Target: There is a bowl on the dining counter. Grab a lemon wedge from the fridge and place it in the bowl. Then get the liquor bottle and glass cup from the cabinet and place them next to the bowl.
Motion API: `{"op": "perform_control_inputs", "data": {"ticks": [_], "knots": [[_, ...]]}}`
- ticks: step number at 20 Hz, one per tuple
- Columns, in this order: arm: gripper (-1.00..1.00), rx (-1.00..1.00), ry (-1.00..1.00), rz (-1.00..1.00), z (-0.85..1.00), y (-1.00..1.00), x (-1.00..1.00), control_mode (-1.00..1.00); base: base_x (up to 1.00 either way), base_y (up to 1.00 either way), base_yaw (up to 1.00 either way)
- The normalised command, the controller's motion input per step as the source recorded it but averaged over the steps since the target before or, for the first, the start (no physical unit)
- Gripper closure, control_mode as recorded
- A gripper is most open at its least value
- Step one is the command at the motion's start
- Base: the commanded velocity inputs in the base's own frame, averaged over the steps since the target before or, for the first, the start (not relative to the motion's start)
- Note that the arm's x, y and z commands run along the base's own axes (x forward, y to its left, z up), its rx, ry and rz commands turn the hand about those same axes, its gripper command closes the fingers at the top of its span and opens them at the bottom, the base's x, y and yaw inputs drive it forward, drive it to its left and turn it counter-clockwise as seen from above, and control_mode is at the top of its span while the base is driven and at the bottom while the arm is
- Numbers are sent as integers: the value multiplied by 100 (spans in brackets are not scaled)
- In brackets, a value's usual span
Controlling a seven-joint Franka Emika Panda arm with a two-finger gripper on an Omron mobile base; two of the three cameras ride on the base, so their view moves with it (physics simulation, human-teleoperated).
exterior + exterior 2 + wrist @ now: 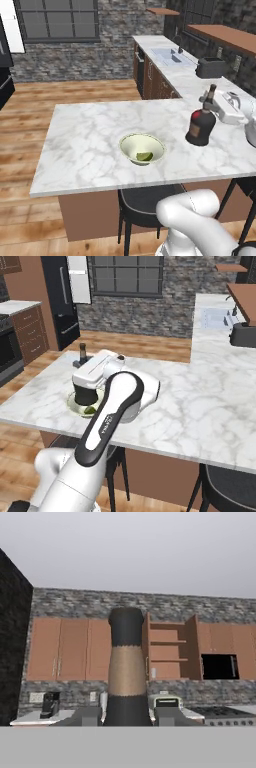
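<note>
My end effector [127,714] is clenched on the neck of the liquor bottle [201,127], whose brownish top rises between my fingertips [87,716] in the hand view. Its reddish-brown label carries no writing I can read. The bottle stands upright at the desk [85,145], toward its right end, though I cannot tell whether its base touches the white, grey-veined marble. Near the desk's front edge sits the bowl [142,148], left of the bottle and apart from it, with the lemon wedge [144,156] lying inside. My arm reaches in low from the right, the wrist level with the bottle's neck. Beyond the desk lie a wooden floor, a worktop with a sink [170,55], and a grey brick wall with a dark window [57,20]. The hand view shows the cabinet [170,647] far off, doors open, shelves bare but for a glass cup.
</note>
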Motion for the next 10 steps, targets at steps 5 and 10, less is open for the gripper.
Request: {"op": "perform_control_inputs", "data": {"ticks": [5,10], "knots": [[100,-14,0,1,-43,0,18,-100,0,0,0],[100,-13,-7,0,-41,-3,0,-100,0,0,0]]}}
